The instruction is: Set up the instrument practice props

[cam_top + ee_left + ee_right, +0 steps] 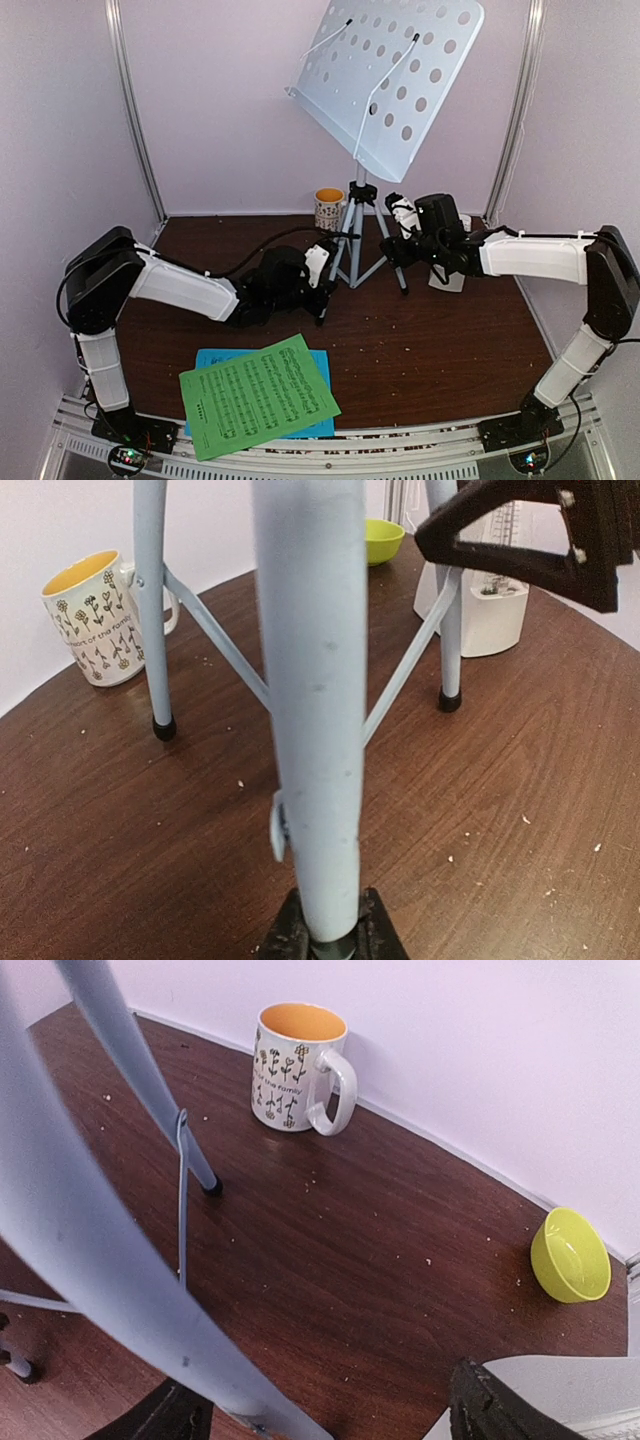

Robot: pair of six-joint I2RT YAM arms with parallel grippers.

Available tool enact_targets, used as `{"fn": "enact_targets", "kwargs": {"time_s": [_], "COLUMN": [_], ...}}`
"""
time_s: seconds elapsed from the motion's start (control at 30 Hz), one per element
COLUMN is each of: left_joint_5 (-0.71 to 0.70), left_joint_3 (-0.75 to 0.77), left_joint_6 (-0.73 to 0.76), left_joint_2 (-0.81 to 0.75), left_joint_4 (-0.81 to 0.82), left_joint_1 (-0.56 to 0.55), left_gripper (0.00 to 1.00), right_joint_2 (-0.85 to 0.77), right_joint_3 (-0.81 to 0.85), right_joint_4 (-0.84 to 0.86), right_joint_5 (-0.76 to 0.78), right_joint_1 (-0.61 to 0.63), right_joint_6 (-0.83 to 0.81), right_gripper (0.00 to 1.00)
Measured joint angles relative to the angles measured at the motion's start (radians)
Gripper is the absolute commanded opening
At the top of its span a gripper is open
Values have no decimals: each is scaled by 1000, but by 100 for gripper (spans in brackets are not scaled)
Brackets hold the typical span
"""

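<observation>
One stand (400, 80) — one green sheet (258, 395), one blue sheet (215, 357), one mug (329, 208).

dark wooden table (430, 350), tripod (362, 228), mug (329, 208), bowl (570, 1255), metronome (490, 615), sheets (258, 395)

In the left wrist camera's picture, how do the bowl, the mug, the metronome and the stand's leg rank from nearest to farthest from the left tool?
1. The tripod leg: centre, gripped in the left tool.
2. The mug on the left and the metronome on the right: too close to call.
3. The lime-green bowl: far back, beyond the stand's legs.
</observation>
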Motion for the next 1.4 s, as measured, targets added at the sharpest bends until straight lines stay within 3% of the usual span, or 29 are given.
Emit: {"fn": "enact_targets", "kwargs": {"time_s": [0.13,0.17,0.27,0.4,0.57,0.73,0.93,1.4], "left_joint_5": [-26,-20,25,211,439,547,648,742], "left_joint_3": [0,-1,-26,-126,-226,-98,184,535], "left_joint_6": [14,23,46,68,132,250,424,868], "left_joint_2": [0,0,0,-32,-102,-100,-6,167], "left_joint_4": [3,8,60,142,199,90,-85,-436], "left_joint_1": [-24,-31,-38,33,211,332,374,383], "left_gripper": [44,49,54,61,62,58,55,53], "right_joint_2": [-8,-8,-8,-11,-40,-69,-92,-122], "right_joint_3": [0,-3,-13,-36,-74,-92,-129,-165], "right_joint_4": [0,0,3,13,16,14,14,6], "right_joint_5": [7,6,0,-18,-54,-76,-84,-88], "right_joint_1": [-8,-11,-13,-17,-18,-18,-18,-24], "right_joint_6": [23,26,36,37,36,40,51,69], "right_gripper": [80,80,79,79,79,79,79,74]}}
